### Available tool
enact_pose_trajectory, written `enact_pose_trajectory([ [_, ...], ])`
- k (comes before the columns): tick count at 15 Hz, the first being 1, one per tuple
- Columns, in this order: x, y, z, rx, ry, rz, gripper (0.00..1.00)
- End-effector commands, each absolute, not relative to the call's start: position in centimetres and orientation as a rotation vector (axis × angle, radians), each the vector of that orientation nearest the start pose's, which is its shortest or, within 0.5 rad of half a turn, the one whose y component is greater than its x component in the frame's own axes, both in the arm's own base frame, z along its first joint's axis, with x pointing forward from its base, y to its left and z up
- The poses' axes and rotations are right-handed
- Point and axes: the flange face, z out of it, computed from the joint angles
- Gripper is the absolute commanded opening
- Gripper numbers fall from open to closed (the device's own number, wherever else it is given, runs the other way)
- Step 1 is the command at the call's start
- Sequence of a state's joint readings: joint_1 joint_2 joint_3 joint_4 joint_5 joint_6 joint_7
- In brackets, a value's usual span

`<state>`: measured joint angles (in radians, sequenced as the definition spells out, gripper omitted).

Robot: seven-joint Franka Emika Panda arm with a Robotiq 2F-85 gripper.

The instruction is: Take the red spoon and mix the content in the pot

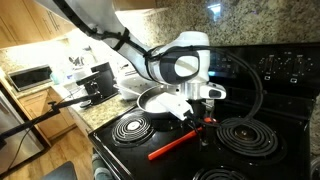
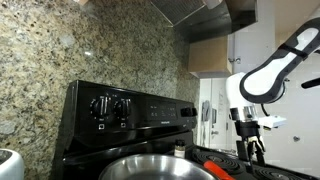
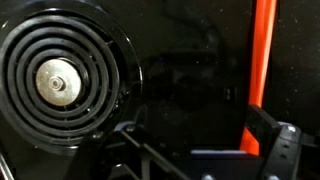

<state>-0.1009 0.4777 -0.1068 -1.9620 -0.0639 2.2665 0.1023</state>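
Bare cooktop (image 3: 190, 50) open around red spoon (image 1: 170, 147), hemmed by left coil burner (image 1: 130, 127) and right coil burner (image 1: 245, 135); pot (image 1: 152, 100) blocking far left.

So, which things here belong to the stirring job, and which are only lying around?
For the job:
- red spoon
- pot
- gripper, open

Just there:
- burner
- stove knobs

A: Exterior views soft, low-res. Warm light under the cabinets (image 1: 20, 22), cooktop (image 1: 185, 160) glossy black with reflections.
B: Pot (image 2: 150, 168) close to lens, blurred, glare on metal. Wall (image 2: 305, 130) behind the arm (image 2: 280, 60) blown out white. Wrist view dim; burner coil (image 3: 60, 85) glints, jaws dark, out of focus.
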Motion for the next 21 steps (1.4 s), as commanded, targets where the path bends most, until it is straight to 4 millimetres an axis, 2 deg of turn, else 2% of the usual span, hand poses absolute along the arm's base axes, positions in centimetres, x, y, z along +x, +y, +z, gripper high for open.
enact_pose_trajectory([
  [1, 57.2, -12.8, 21.1, -3.190, 0.470, 0.327, 1.00],
  [5, 55.4, -11.4, 20.0, -3.235, 0.505, 0.326, 1.00],
  [8, 54.1, -9.0, 19.0, -3.295, 0.492, 0.327, 1.00],
  [10, 53.2, -7.4, 19.0, -3.330, 0.484, 0.287, 1.00],
  [14, 51.9, -5.4, 21.3, -3.337, 0.529, 0.196, 1.00],
  [18, 50.6, -4.9, 24.4, -3.318, 0.554, 0.130, 1.00],
  [21, 50.1, -4.4, 25.4, -3.319, 0.521, 0.120, 1.00],
])
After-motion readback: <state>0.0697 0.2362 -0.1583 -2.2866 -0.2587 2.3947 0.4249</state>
